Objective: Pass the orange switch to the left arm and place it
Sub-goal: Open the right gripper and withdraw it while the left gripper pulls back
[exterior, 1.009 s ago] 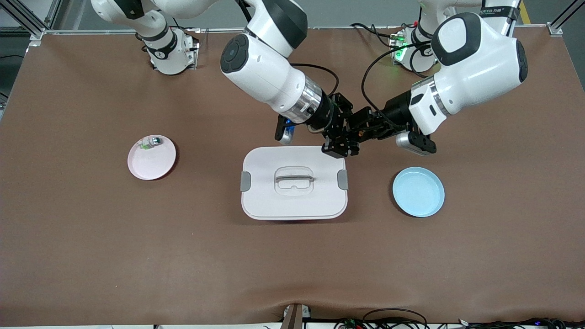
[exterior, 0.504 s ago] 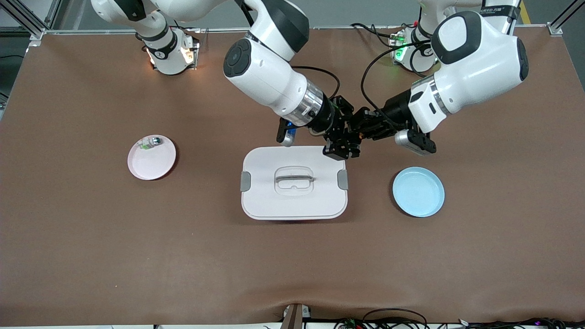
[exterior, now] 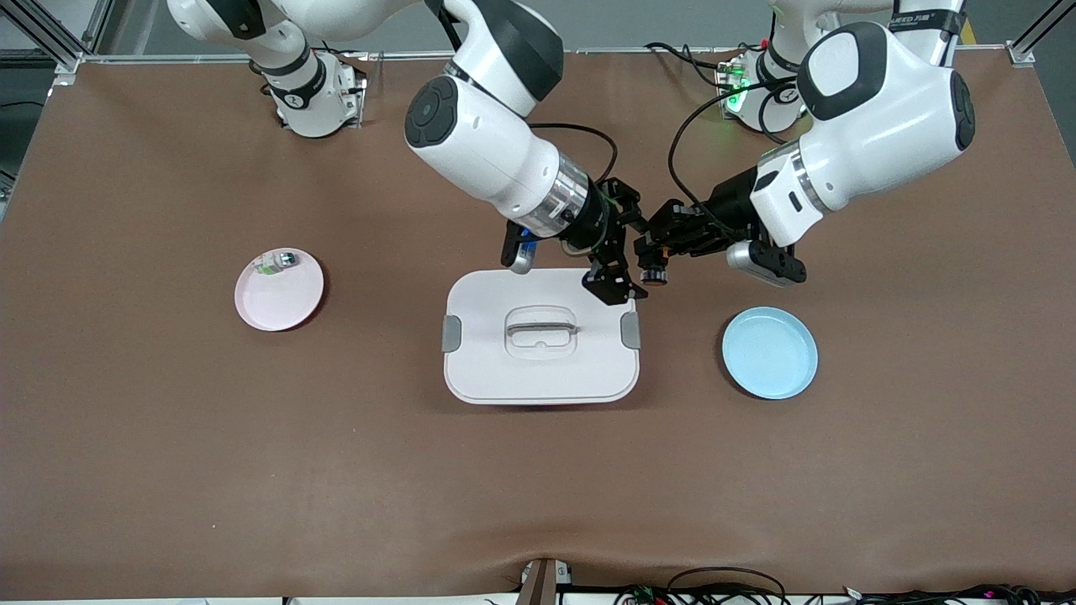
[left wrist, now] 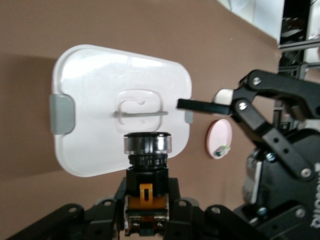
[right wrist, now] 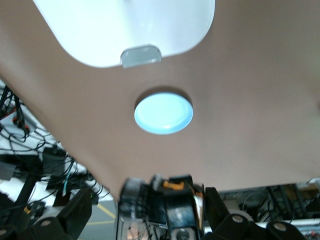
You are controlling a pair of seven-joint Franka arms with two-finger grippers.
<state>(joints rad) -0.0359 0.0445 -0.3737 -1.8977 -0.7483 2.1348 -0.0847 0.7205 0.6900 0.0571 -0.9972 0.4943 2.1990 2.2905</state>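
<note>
Bench (exterior: 168,437) carries white box (exterior: 540,370). Right gripper (exterior: 620,252) over box corner, jaws spread wide, empty. Left gripper (exterior: 657,250) beside it, jaws clamped on orange switch (exterior: 653,275), long axis along gripper, cap end pointing toward box.

Pink plate (exterior: 279,291) holding small green-silver part (exterior: 271,265), blue plate (exterior: 769,353), brown table (exterior: 168,437)

Box (exterior: 538,370): smooth white plastic, slight sheen, grey plastic clips. Table (exterior: 252,470) cover: matt brown, cloth-like, faintly wrinkled. Blue plate (exterior: 769,353) and pink plate (exterior: 282,298): smooth, satin plastic look. Arms (exterior: 874,134): glossy white shells, black bands, shiny metal wrist rings. Switch (left wrist: 147,150): black plastic body, shiny metallic collar.
</note>
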